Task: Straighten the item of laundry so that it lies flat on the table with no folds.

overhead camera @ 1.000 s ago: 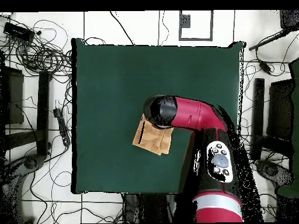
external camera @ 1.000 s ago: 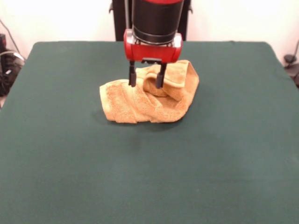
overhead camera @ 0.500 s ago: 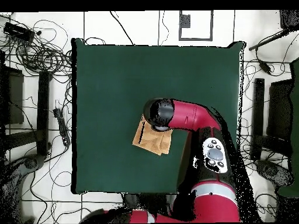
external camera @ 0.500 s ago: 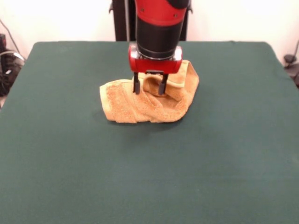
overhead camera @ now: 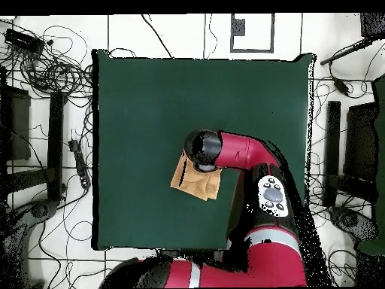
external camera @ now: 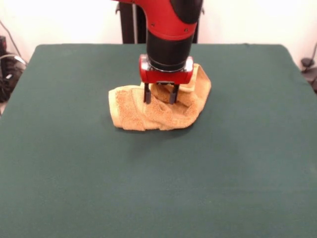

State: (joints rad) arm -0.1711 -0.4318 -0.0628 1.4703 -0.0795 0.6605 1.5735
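Observation:
The golden-orange towel (external camera: 158,106) lies crumpled in thick folds on the far half of the dark green table (external camera: 74,173). My gripper (external camera: 160,97) points straight down onto the top of the heap. Its two black fingers (external camera: 147,94) are apart and sunk into the cloth, with a raised fold between them. In the overhead view the towel (overhead camera: 192,182) shows partly under the red arm (overhead camera: 241,150), which hides the gripper.
The black pedestal (external camera: 130,22) stands behind the table's far edge. In the overhead view, cables (overhead camera: 53,71) and dark stands (overhead camera: 332,143) lie on the floor around the table (overhead camera: 150,98).
The gripper has come down from just above the towel until its fingers press into the folds. The arm has swung a little. The towel's left edge has shifted slightly inward.

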